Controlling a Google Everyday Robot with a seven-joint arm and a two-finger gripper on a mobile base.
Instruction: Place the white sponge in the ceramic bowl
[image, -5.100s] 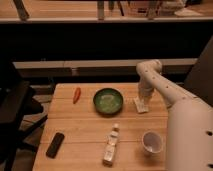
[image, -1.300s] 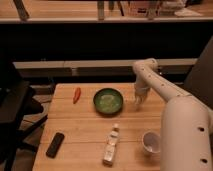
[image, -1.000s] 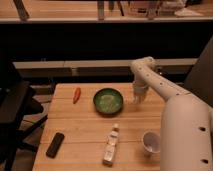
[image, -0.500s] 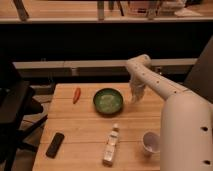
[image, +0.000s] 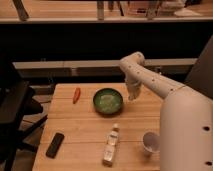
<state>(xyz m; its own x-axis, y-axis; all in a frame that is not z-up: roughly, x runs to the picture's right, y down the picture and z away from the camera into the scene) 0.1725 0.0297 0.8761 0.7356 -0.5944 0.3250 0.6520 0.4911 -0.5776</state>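
One camera view. A wooden bench (image: 75, 125) fills the lower centre of the frame. The white arm (image: 150, 82) reaches in from the right. Its tool (image: 133, 94) hangs right of centre, just beside the right rim of the bowl (image: 108, 102) and above the bench. The tool is clamped on the sponge (image: 132, 98), a small pale block at its tip, outside the bowl. A red pepper (image: 76, 95) lies left of the bowl, apart from it. Along the bottom are a dark flat block (image: 55, 145) at lower left, a pale bottle (image: 111, 145) lying at lower centre, and a white cup (image: 150, 142) at lower right.
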